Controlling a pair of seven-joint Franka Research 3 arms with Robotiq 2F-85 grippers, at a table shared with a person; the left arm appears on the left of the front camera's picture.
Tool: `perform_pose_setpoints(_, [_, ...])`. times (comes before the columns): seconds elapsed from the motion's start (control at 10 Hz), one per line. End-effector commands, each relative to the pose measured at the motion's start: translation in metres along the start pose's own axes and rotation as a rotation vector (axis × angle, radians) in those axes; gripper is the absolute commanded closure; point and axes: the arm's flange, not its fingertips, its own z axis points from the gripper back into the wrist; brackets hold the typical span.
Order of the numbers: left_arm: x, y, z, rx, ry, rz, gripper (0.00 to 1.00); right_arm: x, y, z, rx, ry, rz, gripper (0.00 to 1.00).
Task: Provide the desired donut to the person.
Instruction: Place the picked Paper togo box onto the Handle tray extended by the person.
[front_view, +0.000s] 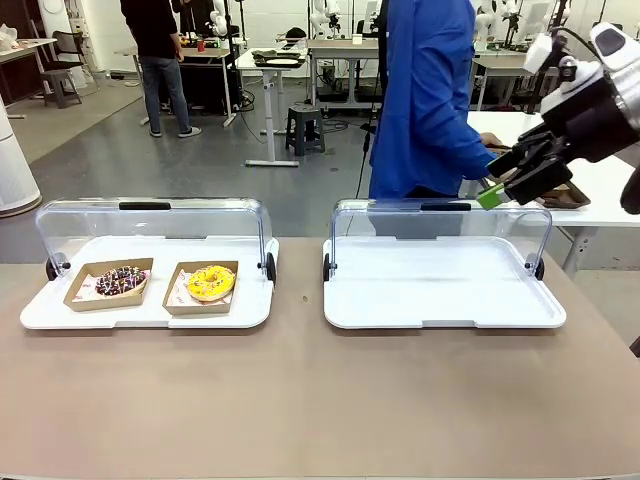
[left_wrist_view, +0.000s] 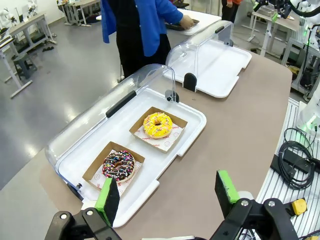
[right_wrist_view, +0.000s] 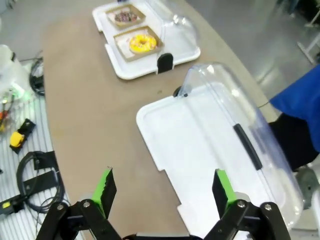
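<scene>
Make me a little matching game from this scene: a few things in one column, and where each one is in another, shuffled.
Things:
1. yellow donut
2. chocolate donut
3. dark tray
4. right hand

Places:
A. left box in the left case
B. on the far white table by the person
C. raised above the right case's far corner
D. right box in the left case

Pairs: 1-D, 2-A, 3-B, 4-C
</scene>
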Motion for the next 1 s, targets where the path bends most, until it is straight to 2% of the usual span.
perform_pose_setpoints(0.0, [0.000, 0.000, 0.001, -0.006, 0.005, 0.013, 0.00, -0.014, -0.003, 0.002, -0.044, -0.079, 0.018, 0.00])
perform_pose_setpoints(0.4, [0.000, 0.000, 0.001, -0.006, 0.005, 0.013, 0.00, -0.030, -0.005, 0.006, -0.098, -0.124, -0.004, 0.00])
perform_pose_setpoints(0.9, [0.000, 0.000, 0.001, -0.006, 0.005, 0.013, 0.00, -0.019, -0.002, 0.004, -0.154, -0.131, -0.003, 0.00])
